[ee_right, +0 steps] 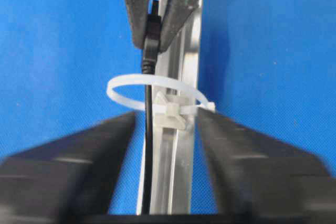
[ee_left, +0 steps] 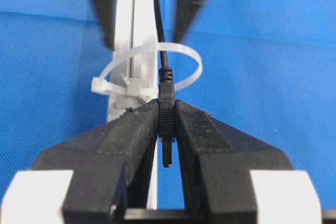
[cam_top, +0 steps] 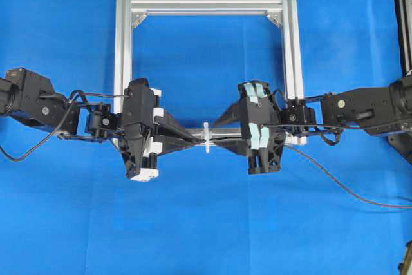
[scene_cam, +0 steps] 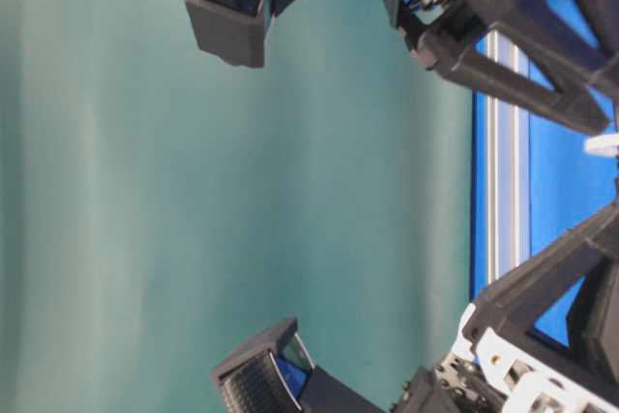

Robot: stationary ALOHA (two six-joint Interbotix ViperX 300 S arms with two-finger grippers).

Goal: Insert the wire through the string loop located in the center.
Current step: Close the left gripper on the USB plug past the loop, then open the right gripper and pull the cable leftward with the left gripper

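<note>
The two arms met over the near bar of the silver frame (cam_top: 123, 43), which lay flat on the blue cloth (cam_top: 206, 223). At the middle of that bar stood the string loop (ee_left: 152, 69), a thin white ring fixed to the bar by a small white mount. The wire (ee_right: 148, 145) passed through this ring: in the overhead view its dark plug (ee_left: 166, 121) had come out on the left side of the loop, and the cable ran back through the ring toward the right. The left gripper (ee_left: 166, 129) was clamped on the plug, its black fingers (ee_left: 131, 135) pressed against both sides of it. The right gripper (ee_right: 167, 124) stood with its jaws apart, one on each side of the cable and touching neither it nor the loop. In the overhead view the rest of the wire trailed off to the right across the cloth, toward the near right.
</note>
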